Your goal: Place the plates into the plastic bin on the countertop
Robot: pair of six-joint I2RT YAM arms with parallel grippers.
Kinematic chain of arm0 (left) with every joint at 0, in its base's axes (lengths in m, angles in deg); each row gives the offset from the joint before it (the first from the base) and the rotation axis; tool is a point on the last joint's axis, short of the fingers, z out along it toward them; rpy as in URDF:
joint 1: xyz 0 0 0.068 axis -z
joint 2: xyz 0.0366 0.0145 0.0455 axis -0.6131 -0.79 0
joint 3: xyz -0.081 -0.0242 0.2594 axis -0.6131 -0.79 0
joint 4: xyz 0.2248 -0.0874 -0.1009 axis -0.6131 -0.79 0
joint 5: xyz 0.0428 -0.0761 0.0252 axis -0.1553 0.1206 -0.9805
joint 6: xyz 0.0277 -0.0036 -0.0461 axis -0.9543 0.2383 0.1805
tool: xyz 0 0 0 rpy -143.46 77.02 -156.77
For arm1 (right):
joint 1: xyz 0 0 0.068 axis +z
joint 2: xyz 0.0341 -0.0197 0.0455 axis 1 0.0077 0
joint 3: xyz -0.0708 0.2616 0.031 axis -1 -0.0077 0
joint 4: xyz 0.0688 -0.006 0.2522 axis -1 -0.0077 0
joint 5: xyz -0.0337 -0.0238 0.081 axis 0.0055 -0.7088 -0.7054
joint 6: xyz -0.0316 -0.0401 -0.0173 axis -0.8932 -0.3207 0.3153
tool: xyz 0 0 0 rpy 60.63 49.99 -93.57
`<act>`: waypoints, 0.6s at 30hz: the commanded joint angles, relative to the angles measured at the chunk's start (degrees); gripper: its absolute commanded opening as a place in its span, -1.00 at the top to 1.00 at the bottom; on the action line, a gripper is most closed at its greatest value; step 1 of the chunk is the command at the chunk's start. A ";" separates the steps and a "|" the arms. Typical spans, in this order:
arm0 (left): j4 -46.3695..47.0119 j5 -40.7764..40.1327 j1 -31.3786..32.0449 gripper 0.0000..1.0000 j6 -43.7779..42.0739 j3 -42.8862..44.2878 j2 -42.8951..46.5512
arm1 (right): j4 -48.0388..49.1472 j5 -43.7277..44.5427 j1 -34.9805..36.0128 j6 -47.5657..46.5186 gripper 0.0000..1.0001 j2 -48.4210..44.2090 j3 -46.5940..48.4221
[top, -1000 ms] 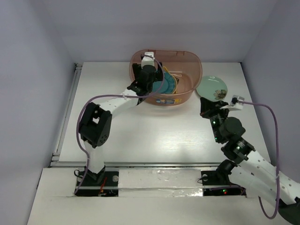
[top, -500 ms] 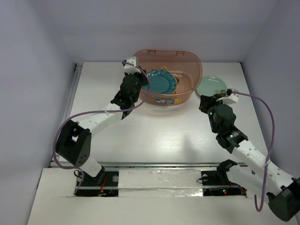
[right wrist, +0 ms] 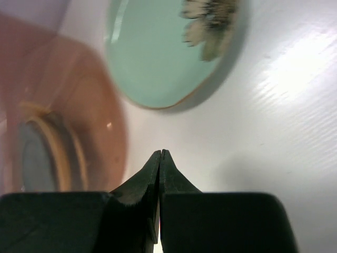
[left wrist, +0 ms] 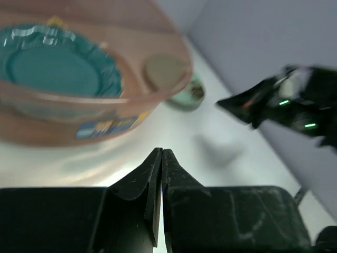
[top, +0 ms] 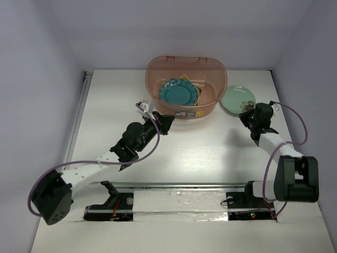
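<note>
Teal plate [top: 179,94] lying in bin [top: 187,57], left gripper [left wrist: 161,154] withdrawn, closed

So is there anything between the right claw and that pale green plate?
Nothing: the right wrist view shows only bare white countertop between the shut right gripper and the pale green plate.

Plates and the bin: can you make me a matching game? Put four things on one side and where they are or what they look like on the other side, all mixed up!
Things:
1. teal plate
2. pale green plate
3. plastic bin
4. left gripper

Clues:
A. lies on the white tabletop, beside the bin
B. shut tight, holding nothing
C. lies inside the bin
D. see-through pinkish brown

Right pairs: 1-C, 2-A, 3-D, 4-B
</note>
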 commanded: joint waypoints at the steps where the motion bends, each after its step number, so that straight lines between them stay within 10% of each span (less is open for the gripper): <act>1: -0.53 1.32 1.25 1.00 -0.77 -1.81 4.36 | 3.36 -5.20 -4.53 4.26 1.00 5.22 3.08; 11: -3.53 -1.93 1.26 0.55 -2.71 -9.02 21.65 | -1.37 -3.89 -12.19 7.43 0.17 14.47 10.45; 18: -4.31 -3.25 1.79 0.46 -1.65 -11.57 31.08 | -13.93 -5.12 -12.19 7.17 0.23 26.51 23.98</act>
